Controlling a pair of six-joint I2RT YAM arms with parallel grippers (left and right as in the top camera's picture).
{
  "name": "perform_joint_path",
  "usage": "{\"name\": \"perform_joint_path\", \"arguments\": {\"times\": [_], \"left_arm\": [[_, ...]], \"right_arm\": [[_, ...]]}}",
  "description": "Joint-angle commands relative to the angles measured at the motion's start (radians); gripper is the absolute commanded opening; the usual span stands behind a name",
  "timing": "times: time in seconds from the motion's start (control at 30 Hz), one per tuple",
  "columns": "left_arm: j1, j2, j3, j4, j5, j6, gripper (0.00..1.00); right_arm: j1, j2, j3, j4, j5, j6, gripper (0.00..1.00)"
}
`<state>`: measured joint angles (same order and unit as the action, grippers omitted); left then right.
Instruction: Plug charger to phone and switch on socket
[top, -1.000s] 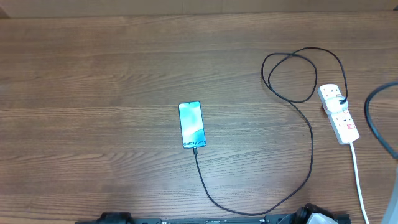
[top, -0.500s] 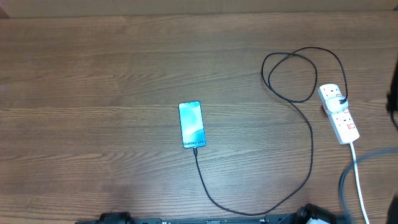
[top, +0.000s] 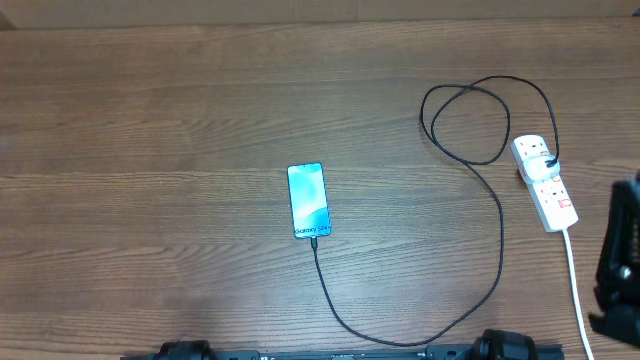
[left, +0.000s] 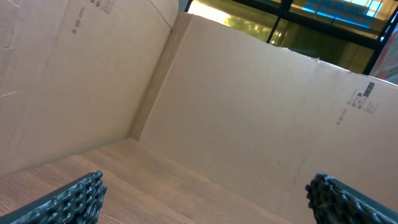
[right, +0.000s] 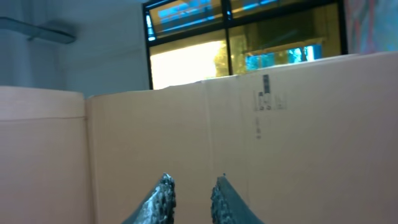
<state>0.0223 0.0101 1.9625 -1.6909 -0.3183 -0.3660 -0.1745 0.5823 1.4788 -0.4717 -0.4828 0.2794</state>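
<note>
The phone (top: 308, 200) lies flat mid-table with its cyan screen up. The charger cable (top: 497, 240) runs from the phone's near end, curves along the front and loops up to the socket (top: 545, 183), a white power strip at the right. Its white plug sits in the strip's middle outlet. My right arm (top: 622, 255) is at the right edge, below the strip. In the right wrist view, the right gripper (right: 191, 190) has its fingers nearly together and empty, and it faces a cardboard wall. My left gripper (left: 205, 193) is wide open and empty, and it is out of the overhead view.
Cardboard walls (left: 236, 106) enclose the table's far side. The strip's white cord (top: 578, 290) runs to the front right edge, next to my right arm. The arm bases (top: 505, 348) sit at the front edge.
My right arm, a dark blur at the right edge, has swung down towards the front right corner. The phone, cable and strip have not moved.
</note>
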Motion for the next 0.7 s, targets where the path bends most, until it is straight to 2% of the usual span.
{"name": "perform_joint_path", "arguments": {"times": [0.0,0.17,0.5,0.67], "left_arm": [[0.01,-0.004,-0.003,0.002,-0.003,0.014,1.0],[0.01,-0.004,-0.003,0.002,-0.003,0.014,1.0],[0.01,-0.004,-0.003,0.002,-0.003,0.014,1.0],[0.01,-0.004,-0.003,0.002,-0.003,0.014,1.0]], "right_arm": [[0.035,-0.068,0.001,0.003,0.029,-0.05,0.21],[0.068,-0.184,0.001,-0.006,0.072,-0.111,0.21],[0.085,-0.355,0.005,-0.006,0.131,-0.137,0.22],[0.118,-0.404,0.005,-0.007,0.164,-0.184,0.27]]}}
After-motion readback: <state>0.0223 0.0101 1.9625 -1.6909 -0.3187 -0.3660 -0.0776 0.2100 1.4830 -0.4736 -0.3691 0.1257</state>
